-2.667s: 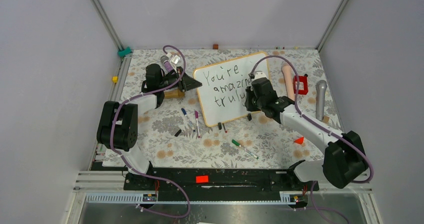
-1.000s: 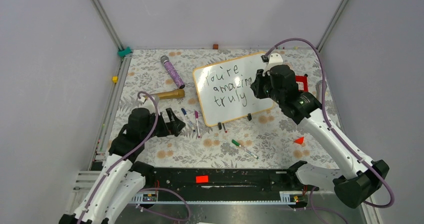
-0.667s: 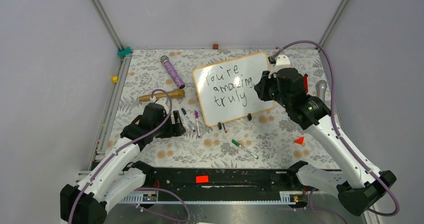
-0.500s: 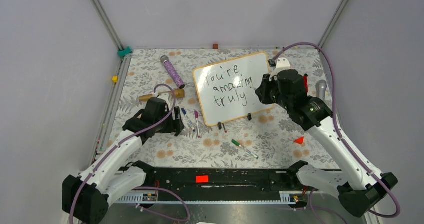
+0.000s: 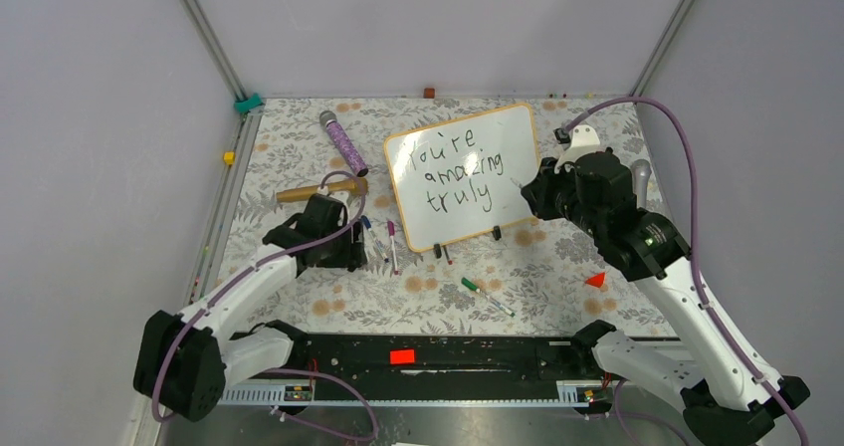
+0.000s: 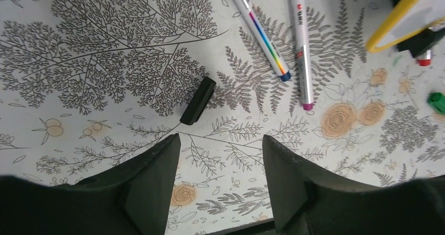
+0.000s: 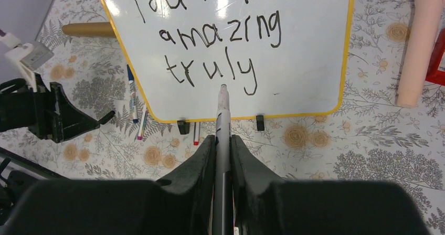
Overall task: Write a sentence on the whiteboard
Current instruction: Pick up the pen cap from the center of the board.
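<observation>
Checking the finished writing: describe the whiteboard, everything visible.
The whiteboard is a glossy white rectangle with rounded corners and a thin yellow-orange frame, resting askew on the floral tablecloth. Dark handwriting reads "You're amazing truly" in three lines; glare streaks its far end. Two small black pieces sit against its near edge. The right gripper holds a marker pointing over it; contact is unclear.

The yellow-framed whiteboard (image 5: 510, 145) lies askew, its sentence (image 5: 460, 175) reading "You're amazing truly"
</observation>
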{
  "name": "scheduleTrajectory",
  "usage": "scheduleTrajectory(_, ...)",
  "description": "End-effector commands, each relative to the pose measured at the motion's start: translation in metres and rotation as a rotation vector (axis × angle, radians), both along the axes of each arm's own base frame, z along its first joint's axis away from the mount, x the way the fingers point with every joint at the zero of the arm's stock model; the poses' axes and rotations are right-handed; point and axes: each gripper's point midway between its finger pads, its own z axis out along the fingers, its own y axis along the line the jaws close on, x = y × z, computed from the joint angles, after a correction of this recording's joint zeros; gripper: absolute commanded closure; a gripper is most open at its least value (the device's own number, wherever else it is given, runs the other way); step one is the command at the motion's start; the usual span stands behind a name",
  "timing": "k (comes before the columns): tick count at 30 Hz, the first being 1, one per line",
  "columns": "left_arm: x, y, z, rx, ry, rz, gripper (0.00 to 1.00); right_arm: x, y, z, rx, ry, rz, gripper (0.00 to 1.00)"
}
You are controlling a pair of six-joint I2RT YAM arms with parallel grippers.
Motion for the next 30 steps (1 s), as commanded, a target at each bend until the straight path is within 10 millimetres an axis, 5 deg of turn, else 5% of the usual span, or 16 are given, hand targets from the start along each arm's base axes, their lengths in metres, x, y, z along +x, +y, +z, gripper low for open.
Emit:
scheduleTrajectory(1, 0.015, -0.007, -0.008, -0.003, 0.018, 0.013, 0.42, -0.002, -0.001, 0.01, 0.015, -0.018, 0.004, 1.0)
scheduleTrajectory(7, 0.022, -0.012, -0.028, -0.014, 0.074, 0.071, 0.44, -0.007, 0.013, 0.025, 0.1, -0.019, 0.047, 1.0)
scheduleTrajectory(13, 0.021, 0.005, -0.052, 0.11, 0.136, 0.088, 0.47, -0.005, 0.017, 0.033, 0.111, -0.039, 0.066, 1.0)
scheduleTrajectory(20, 0.024, 0.004, -0.056, 0.093, 0.131, 0.097, 0.53, -0.004, 0.017, 0.036, 0.121, -0.028, 0.055, 1.0)
scheduleTrajectory(30, 0.026, -0.009, -0.041, 0.018, 0.108, 0.058, 0.91, -0.005, 0.013, 0.031, 0.097, -0.004, 0.038, 1.0)
